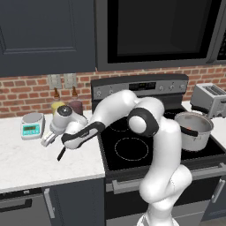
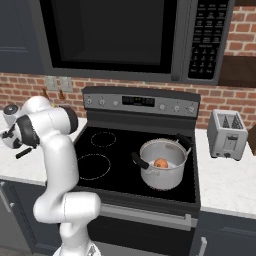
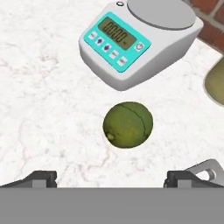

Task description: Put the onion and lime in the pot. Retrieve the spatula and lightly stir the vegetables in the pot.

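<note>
The pot [image 2: 162,170] is shiny metal. The lime [image 3: 127,124] looks dull and bumpy. The worktop [image 3: 48,109] is smooth white stone.

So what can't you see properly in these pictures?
- Small round green lime: in the left base view the white arm hides it.
- Black-handled spatula: its head is behind the gripper.
- Steel pot: its inside is only partly seen in the left base view.

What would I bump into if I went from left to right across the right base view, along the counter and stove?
The robot's tool, then the white arm, then the pot with the onion inside it, then the toaster.
</note>
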